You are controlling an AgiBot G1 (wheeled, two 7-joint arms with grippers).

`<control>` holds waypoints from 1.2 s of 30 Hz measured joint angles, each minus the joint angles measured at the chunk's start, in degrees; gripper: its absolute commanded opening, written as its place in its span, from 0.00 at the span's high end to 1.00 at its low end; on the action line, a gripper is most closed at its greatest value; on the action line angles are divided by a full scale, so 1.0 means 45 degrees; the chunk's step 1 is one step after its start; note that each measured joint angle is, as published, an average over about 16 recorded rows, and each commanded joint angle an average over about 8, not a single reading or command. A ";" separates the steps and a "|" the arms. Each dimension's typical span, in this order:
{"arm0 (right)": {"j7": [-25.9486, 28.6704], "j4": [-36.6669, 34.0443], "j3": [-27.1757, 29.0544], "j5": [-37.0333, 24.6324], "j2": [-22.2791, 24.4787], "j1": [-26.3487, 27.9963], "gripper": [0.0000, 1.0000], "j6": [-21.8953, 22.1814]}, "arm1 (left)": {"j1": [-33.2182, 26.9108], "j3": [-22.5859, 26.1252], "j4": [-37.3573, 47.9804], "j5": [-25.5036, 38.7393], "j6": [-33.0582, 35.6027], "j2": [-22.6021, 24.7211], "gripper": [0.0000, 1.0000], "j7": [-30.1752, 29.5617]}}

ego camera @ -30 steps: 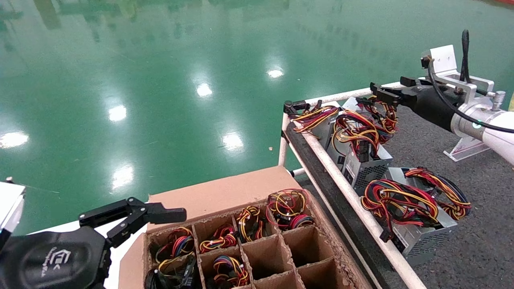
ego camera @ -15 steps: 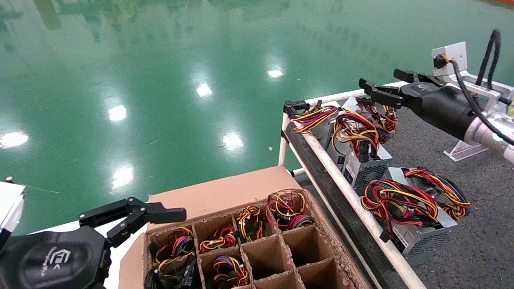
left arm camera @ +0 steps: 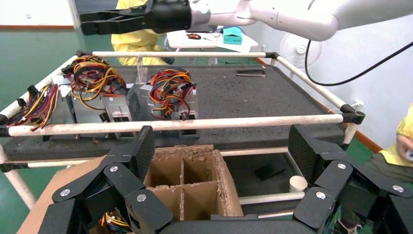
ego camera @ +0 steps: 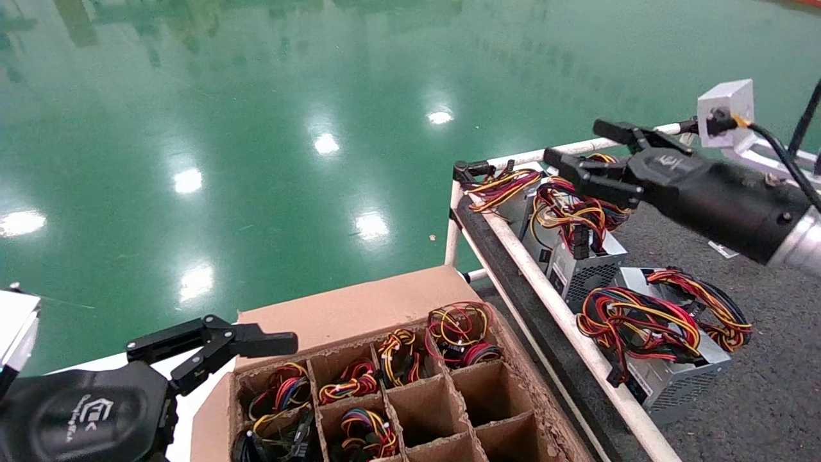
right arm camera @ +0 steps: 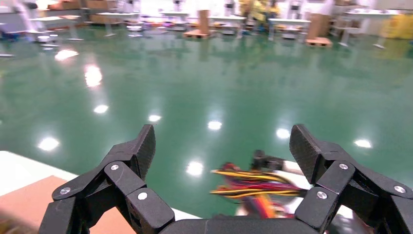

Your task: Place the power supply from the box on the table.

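Note:
The box [ego camera: 359, 308] is a brown carton with a cardboard grid, near the bottom centre of the head view. Power supplies with coiled wires [ego camera: 458, 333] fill its far and left cells; the near right cells [left arm camera: 195, 185] are bare. Four power supplies [ego camera: 577, 250] lie on the grey table [ego camera: 737, 301] along its left rail. My right gripper [ego camera: 575, 142] hangs open and empty above the far-corner units, whose wires [right arm camera: 253, 183] show below its fingers. My left gripper [ego camera: 256, 340] stays open and empty at the box's left side.
White pipe rails [ego camera: 545, 289] with black joints edge the table between box and felt. Glossy green floor [ego camera: 256, 128] lies beyond. A white cup [left arm camera: 297, 184] stands below the table's frame. A person in yellow [left arm camera: 131, 44] stands behind the table.
My right gripper has swung left and lower across the table's far corner, toward the box side. The left gripper and all power supplies have not moved.

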 measured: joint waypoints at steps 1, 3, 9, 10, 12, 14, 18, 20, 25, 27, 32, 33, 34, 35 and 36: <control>0.0088 0.0280 0.0013 0.0099 0.0104 -0.0163 0.00 -0.0178 | 0.0000 0.0000 0.0000 0.0000 0.0000 0.0000 0.00 0.0000; 0.0261 0.0830 0.0039 0.0294 0.0307 -0.0484 0.00 -0.0528 | 0.0000 0.0000 0.0000 0.0000 0.0000 0.0000 0.00 0.0000; 0.0781 0.2489 0.0117 0.0881 0.0920 -0.1451 0.00 -0.1584 | 0.0000 0.0001 0.0000 0.0000 0.0000 0.0000 0.00 0.0000; 0.0869 0.2768 0.0130 0.0980 0.1023 -0.1614 0.00 -0.1763 | 0.0000 0.0001 0.0000 0.0000 0.0000 0.0000 0.00 0.0000; 0.1042 0.3319 0.0156 0.1175 0.1227 -0.1935 0.00 -0.2113 | 0.0000 0.0001 0.0000 -0.0001 0.0000 0.0000 0.00 0.0000; 0.1216 0.3874 0.0182 0.1371 0.1432 -0.2258 0.00 -0.2466 | 0.0000 0.0001 0.0000 -0.0001 0.0000 0.0000 0.00 0.0000; 0.1563 0.4978 0.0233 0.1762 0.1840 -0.2903 0.00 -0.3170 | 0.0000 0.0001 0.0000 -0.0001 0.0000 0.0000 0.00 0.0001; 0.1737 0.5534 0.0260 0.1959 0.2046 -0.3226 0.00 -0.3523 | 0.0000 0.0001 0.0000 -0.0001 -0.0001 -0.0001 0.00 0.0001; 0.2136 0.6815 0.0318 0.2410 0.2517 -0.3970 0.00 -0.4337 | 0.0000 0.0002 0.0001 -0.0001 -0.0001 -0.0001 0.00 0.0001; 0.2268 0.7263 0.0338 0.2569 0.2681 -0.4228 0.00 -0.4621 | 0.0000 0.0001 0.0001 -0.0002 -0.0002 -0.0001 0.00 0.0001; 0.2498 0.8044 0.0375 0.2855 0.2970 -0.4683 0.00 -0.5118 | 0.0001 0.0001 0.0002 -0.0003 -0.0003 -0.0001 0.00 0.0001; 0.2526 0.8141 0.0381 0.2891 0.3006 -0.4740 0.00 -0.5179 | 0.0002 0.0001 0.0002 -0.0003 -0.0003 -0.0001 0.00 0.0001; 0.2549 0.8221 0.0385 0.2921 0.3036 -0.4786 0.00 -0.5230 | 0.0002 0.0001 0.0003 -0.0004 -0.0004 -0.0001 0.00 0.0001; 0.2565 0.8279 0.0388 0.2944 0.3058 -0.4820 0.00 -0.5267 | 0.0002 0.0001 0.0003 -0.0004 -0.0004 -0.0001 0.00 0.0001; 0.2576 0.8319 0.0391 0.2959 0.3073 -0.4844 0.00 -0.5292 | 0.0002 0.0001 0.0003 -0.0004 -0.0004 -0.0001 0.00 0.0001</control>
